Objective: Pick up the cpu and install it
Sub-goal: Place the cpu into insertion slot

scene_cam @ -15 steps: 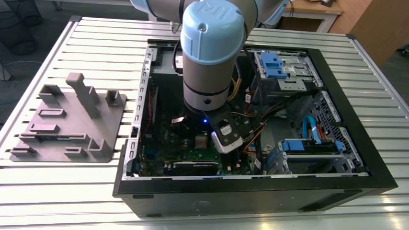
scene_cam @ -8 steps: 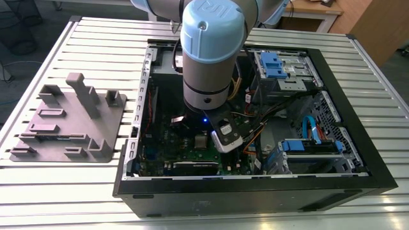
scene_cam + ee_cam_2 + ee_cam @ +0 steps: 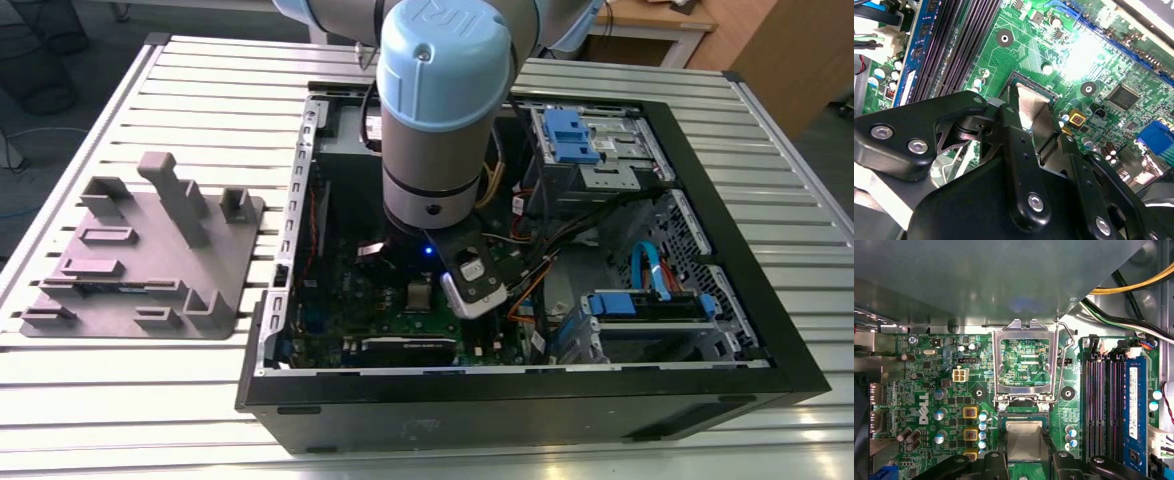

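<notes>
The arm reaches into the open case on the tabletop, poised over the motherboard. In both wrist views the claw stands narrow, and its fingers are tight against two opposite sides of the cpu. I read that as a hold. The chip lies metal top up, dead between the fingers and right at the socket. The socket's dark rim peeks out on the side toward the silver frame. Seated or a touch above? Can't tell. The frame is swung open just beyond the socket, clear of the chip. The grey tray sits beside the case.
</notes>
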Controlling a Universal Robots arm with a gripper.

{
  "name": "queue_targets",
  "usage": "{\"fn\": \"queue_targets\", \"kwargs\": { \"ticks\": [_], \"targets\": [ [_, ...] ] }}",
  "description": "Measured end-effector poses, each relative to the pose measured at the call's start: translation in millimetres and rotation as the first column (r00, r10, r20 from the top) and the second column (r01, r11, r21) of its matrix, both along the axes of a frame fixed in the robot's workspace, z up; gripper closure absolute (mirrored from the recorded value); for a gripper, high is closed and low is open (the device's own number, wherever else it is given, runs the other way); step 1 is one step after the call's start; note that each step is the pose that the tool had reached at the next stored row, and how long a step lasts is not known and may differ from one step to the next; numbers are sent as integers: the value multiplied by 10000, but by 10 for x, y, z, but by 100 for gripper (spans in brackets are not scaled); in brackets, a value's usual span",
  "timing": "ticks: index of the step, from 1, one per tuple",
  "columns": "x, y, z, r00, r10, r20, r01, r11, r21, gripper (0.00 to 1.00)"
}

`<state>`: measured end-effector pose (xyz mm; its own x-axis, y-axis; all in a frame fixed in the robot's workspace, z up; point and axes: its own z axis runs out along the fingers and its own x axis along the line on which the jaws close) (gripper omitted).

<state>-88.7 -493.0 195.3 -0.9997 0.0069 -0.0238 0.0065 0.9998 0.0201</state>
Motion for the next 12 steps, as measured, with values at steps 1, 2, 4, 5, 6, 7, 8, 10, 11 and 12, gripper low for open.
{"fn": "queue_targets", "kwargs": {
  "ticks": [1,2,4,5,6,7,8,10,11,12],
  "targets": [
    [0,0,0,10000,0,0,0,10000,0,62],
    [0,0,0,10000,0,0,0,10000,0,62],
    [0,0,7,10000,-1,-3,1,10000,-4,62],
    [0,0,12,10000,-1,-4,1,10000,-3,62],
    [0,0,11,10000,-1,-3,1,10000,-1,62],
    [0,0,11,10000,-1,-2,1,10000,1,62],
    [0,0,11,10000,-1,-2,1,10000,2,62],
    [0,0,12,10000,-1,-2,1,10000,2,62],
    [0,0,12,10000,0,-2,0,10000,1,60],
    [0,0,13,10000,0,-2,0,10000,0,60]
  ]
}}
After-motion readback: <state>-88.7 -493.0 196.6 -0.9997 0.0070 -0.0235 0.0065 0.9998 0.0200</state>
